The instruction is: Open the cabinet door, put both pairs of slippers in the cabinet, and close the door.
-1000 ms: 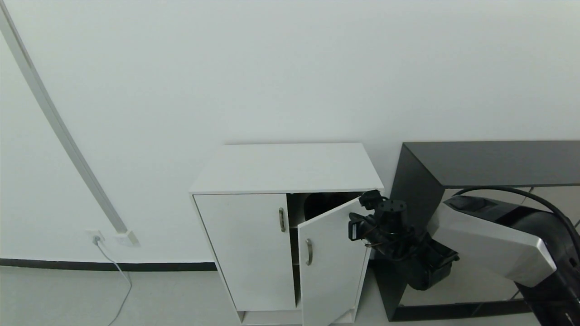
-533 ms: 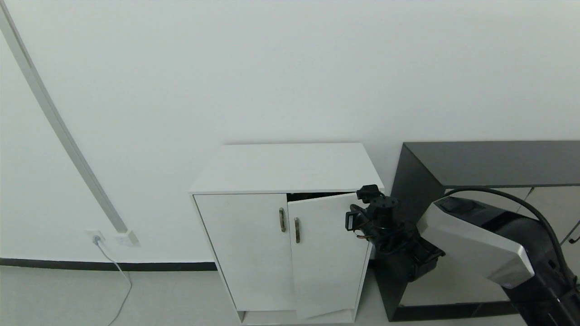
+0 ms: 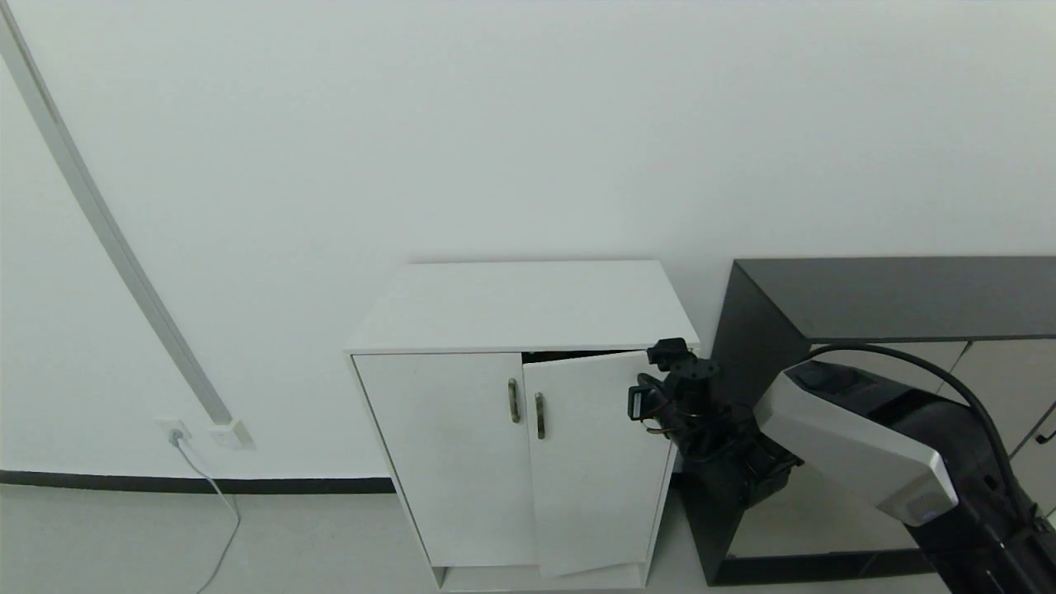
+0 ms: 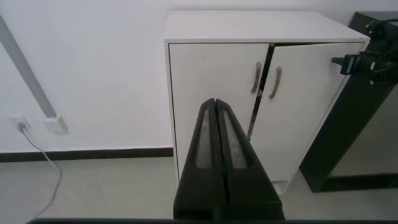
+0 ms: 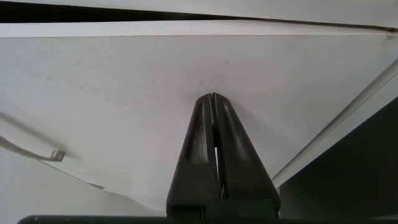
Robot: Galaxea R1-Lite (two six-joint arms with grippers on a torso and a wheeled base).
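White cabinet at lower centre of head view. Left door shut; right door just ajar, with thin dark gap along its top edge. Right pincer at that door's right edge, fingers pressed together, holding nothing, tip against door face. Left pincer closed, empty, facing cabinet front from well apart. Black sideboard stands just right of cabinet.

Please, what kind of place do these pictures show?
Probably a plain indoor room, perhaps a hallway: a white cabinet stands against a bare wall, a wall socket with a cable sits low on that wall, and a dark cabinet stands beside the white one.
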